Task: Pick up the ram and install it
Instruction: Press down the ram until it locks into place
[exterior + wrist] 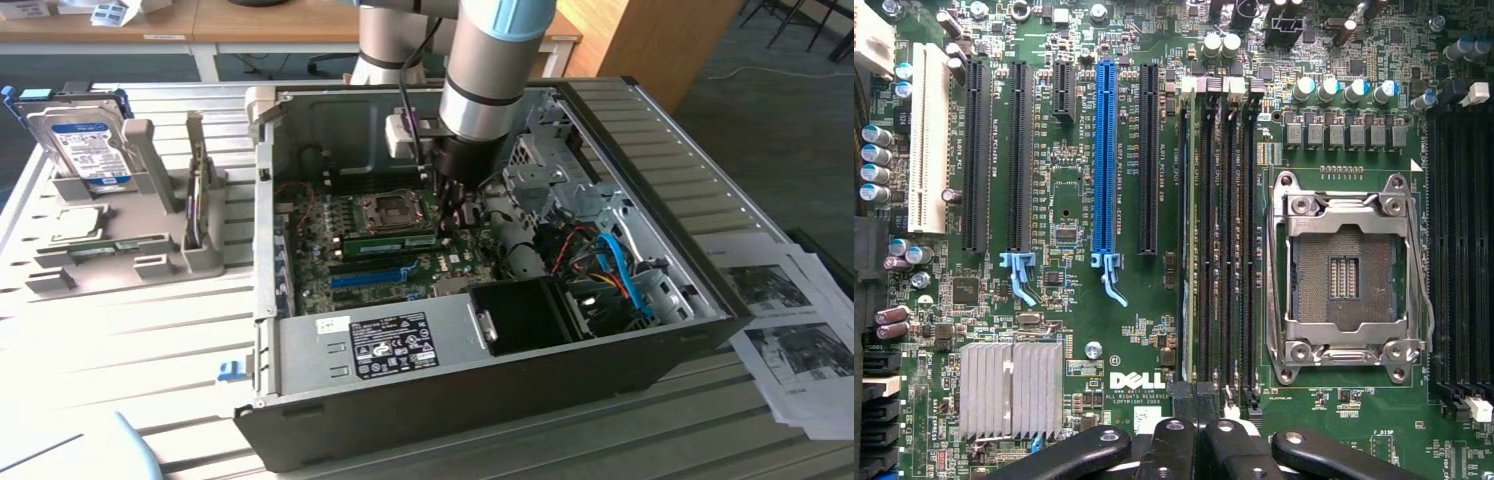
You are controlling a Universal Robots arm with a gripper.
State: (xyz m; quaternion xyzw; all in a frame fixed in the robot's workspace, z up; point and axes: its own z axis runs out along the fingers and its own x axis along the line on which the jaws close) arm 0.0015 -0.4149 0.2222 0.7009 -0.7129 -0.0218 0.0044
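Ram seated on motherboard, claw above

Ram (395, 243) lying in a slot beside the empty processor socket (1344, 275), long axis along the slot row; directly under the claw (1192, 440), pressed together and gripping nothing, lowered inside the open computer case (667, 130) on the table (147, 330).
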